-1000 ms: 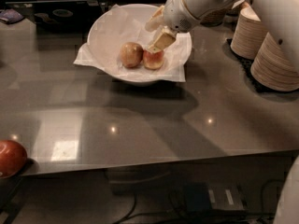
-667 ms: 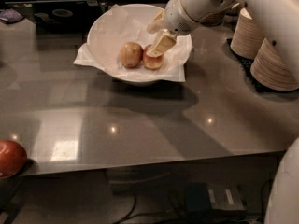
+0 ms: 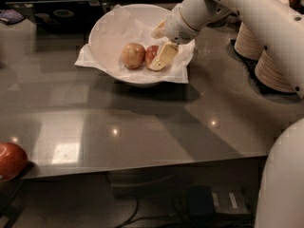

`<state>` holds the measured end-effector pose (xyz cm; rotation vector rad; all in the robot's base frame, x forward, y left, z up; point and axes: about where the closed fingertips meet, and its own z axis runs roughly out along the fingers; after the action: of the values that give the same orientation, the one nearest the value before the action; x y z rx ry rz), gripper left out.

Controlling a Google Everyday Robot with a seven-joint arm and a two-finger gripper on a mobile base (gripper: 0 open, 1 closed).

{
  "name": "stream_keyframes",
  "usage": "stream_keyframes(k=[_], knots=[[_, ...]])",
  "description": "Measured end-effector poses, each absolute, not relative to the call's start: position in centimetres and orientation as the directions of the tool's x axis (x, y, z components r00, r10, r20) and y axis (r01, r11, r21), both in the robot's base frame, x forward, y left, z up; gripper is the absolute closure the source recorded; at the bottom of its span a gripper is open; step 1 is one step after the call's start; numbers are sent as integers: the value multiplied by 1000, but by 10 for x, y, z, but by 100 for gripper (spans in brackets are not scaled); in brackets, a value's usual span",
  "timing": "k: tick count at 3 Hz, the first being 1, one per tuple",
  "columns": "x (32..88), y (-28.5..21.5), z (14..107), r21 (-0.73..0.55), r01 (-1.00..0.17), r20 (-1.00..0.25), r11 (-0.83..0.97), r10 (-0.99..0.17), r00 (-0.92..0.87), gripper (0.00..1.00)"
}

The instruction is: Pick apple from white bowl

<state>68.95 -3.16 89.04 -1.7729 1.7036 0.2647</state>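
Note:
The white bowl (image 3: 107, 25) with its crinkled paper liner stands at the back of the dark table. In it lie two apples side by side: the small red-blushed apple (image 3: 150, 54) on the right and a paler yellow-tan apple (image 3: 133, 55) on the left. My gripper (image 3: 160, 42) reaches into the bowl from the right and is open. Its lower cream finger (image 3: 163, 57) rests against the right side of the red-blushed apple and hides part of it. The other finger sits higher, above the apple. Nothing is held.
Stacks of beige paper bowls (image 3: 273, 65) stand at the right, under my arm. A bigger dark red apple (image 3: 10, 160) lies at the table's front left edge. Dark items (image 3: 12, 16) sit at the back left.
My gripper has moved down and a little left, deeper into the bowl, so that its lower finger now sits against the red-blushed apple. The apples have not moved.

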Motion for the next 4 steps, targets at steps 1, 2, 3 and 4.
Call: stream_keyframes(k=[1, 2, 3, 4], knots=[[693, -32, 878, -289, -955, -559, 68, -822, 111, 34], [695, -32, 869, -272, -960, -555, 71, -826, 96, 41], [696, -32, 866, -264, -962, -554, 75, -828, 87, 60], [696, -32, 866, -264, -962, -554, 75, -828, 87, 83]])
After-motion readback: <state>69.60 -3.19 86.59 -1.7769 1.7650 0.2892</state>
